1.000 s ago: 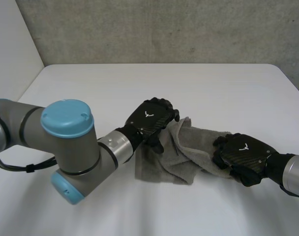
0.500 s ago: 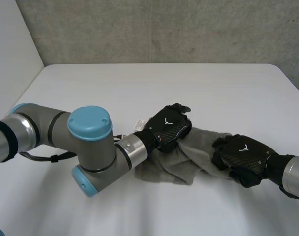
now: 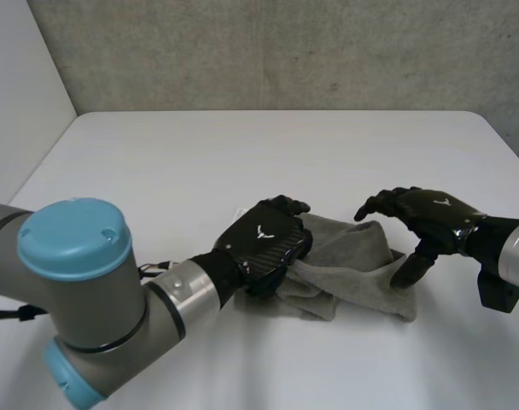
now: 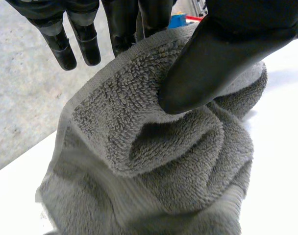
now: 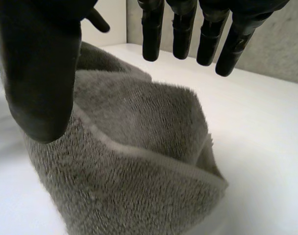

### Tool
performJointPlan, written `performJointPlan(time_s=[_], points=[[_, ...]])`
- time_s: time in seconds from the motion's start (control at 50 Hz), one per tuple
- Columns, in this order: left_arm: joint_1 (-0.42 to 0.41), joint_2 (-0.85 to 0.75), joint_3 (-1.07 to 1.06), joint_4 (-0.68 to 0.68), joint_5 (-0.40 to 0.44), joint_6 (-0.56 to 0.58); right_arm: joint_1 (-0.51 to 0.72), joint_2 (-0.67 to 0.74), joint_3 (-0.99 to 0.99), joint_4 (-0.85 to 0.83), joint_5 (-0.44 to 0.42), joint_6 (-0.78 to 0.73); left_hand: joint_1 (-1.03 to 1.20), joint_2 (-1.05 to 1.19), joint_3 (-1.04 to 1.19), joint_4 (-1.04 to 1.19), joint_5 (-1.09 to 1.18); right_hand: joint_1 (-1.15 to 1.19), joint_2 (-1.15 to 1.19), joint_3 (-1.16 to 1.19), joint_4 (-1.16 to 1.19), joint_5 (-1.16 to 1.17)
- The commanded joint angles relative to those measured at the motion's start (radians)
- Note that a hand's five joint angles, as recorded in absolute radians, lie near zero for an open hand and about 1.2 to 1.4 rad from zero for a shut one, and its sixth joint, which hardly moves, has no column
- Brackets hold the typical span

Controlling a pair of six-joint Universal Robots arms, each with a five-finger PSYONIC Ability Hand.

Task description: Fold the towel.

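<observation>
White worktop (image 3: 242, 145), grey concrete wall (image 3: 285, 51) behind. Rumpled towel (image 3: 349, 265) lies on the near half, long axis left to right. Left hand (image 3: 264, 243) pinches its left end between thumb and fingers. Right hand (image 3: 430, 218) hovers over the right end, fingers released.

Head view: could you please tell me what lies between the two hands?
The towel lies there: the left hand pinches its one end, and the open right hand hangs over the other, as the head view shows.
</observation>
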Motion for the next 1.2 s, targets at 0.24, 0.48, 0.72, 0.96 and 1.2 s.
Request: performJointPlan(time_s=[0.24,0.48,0.72,0.96,1.2], points=[[0.094,0.086,-0.080,-0.073,-0.154,0.000,0.009,0.067,0.062,0.003,0.020,-0.152,0.112,0.083,-0.051,-0.059,0.080,0.054,0.054,-0.043,-0.076,0.104],[0.141,0.181,-0.166,-0.075,-0.151,0.000,0.010,0.082,0.064,-0.046,0.025,-0.149,0.112,0.083,-0.051,-0.059,0.080,0.069,0.068,-0.043,-0.076,0.118],[0.198,0.238,-0.223,-0.076,-0.149,0.000,0.073,0.182,0.053,-0.124,0.112,-0.154,0.112,0.083,-0.051,-0.059,0.080,0.077,0.077,-0.043,-0.076,0.127],[0.215,0.263,-0.266,-0.076,-0.149,0.000,0.134,0.171,0.017,-0.127,0.101,-0.146,0.112,0.083,-0.051,-0.059,0.080,1.022,1.022,-0.043,-0.076,1.071],[0.308,0.204,-0.113,-0.071,-0.148,0.001,0.237,0.143,-0.252,-0.129,0.123,-0.149,0.112,0.083,-0.051,-0.059,0.080,1.022,1.022,-0.043,-0.076,1.071]])
